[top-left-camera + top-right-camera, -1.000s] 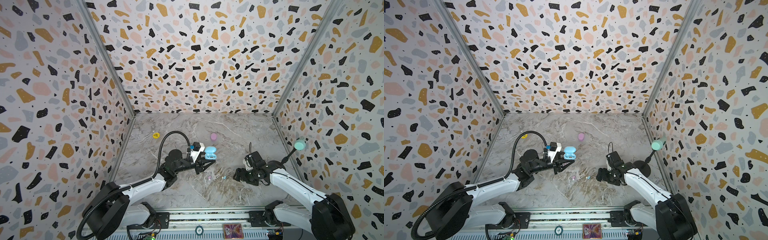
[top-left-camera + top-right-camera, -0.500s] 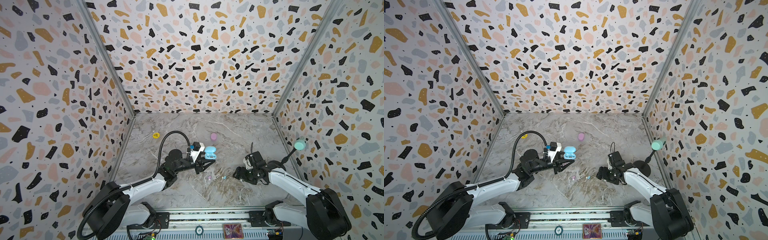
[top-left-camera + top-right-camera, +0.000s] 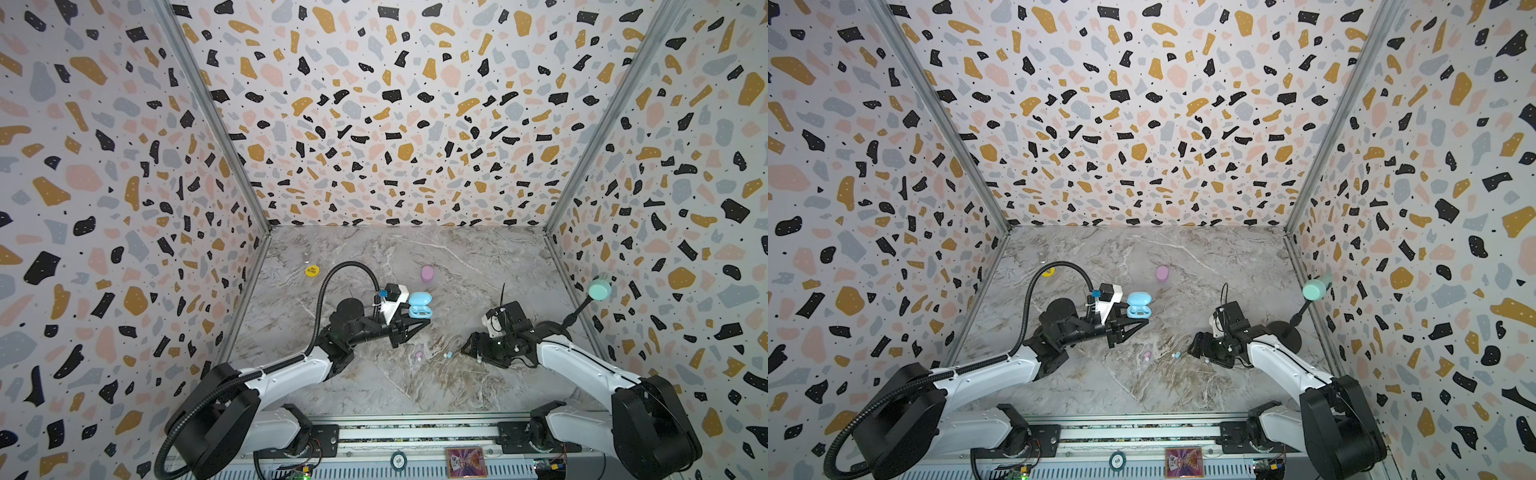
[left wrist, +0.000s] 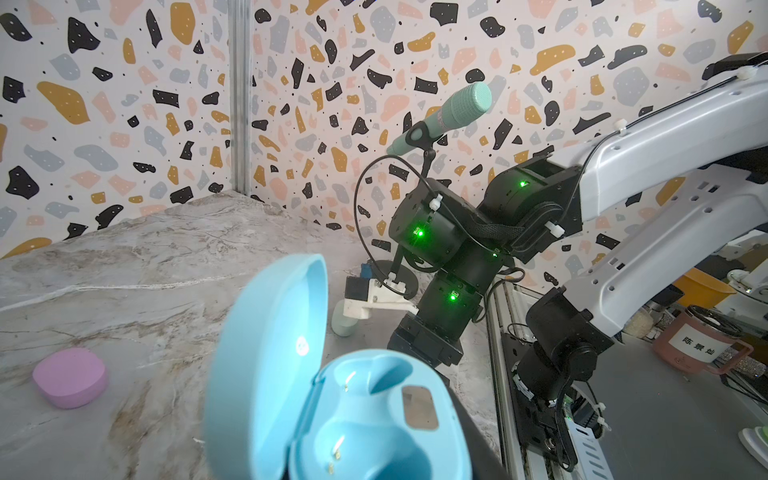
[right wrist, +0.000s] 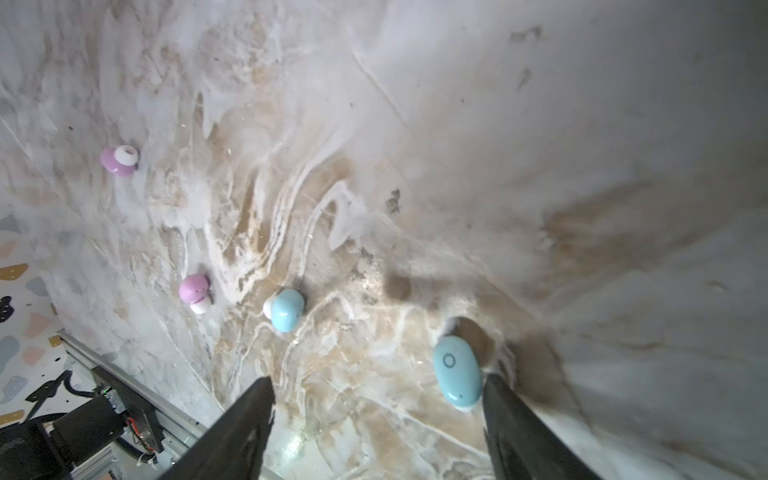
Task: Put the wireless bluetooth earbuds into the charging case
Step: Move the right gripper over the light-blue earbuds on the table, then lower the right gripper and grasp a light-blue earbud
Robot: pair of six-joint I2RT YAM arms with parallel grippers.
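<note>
My left pincer [image 3: 419, 323] clamps the open sky-blue oval case [image 4: 374, 415], sockets [image 4: 386, 374] empty. My right pincer [image 5: 378, 380], apart, hovers by a tiny blue earbud [image 5: 457, 370], lower right.

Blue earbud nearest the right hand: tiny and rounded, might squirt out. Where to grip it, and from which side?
Probably its long flanks, across the narrow width, from above: the blue earbud lies flat, ringed face up. It sits beside one finger of the open right hand; centre first.

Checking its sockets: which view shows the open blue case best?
Left wrist: the blue case is close, lid up, both sockets empty. Both top views show it tiny; right wrist view misses it.
</note>
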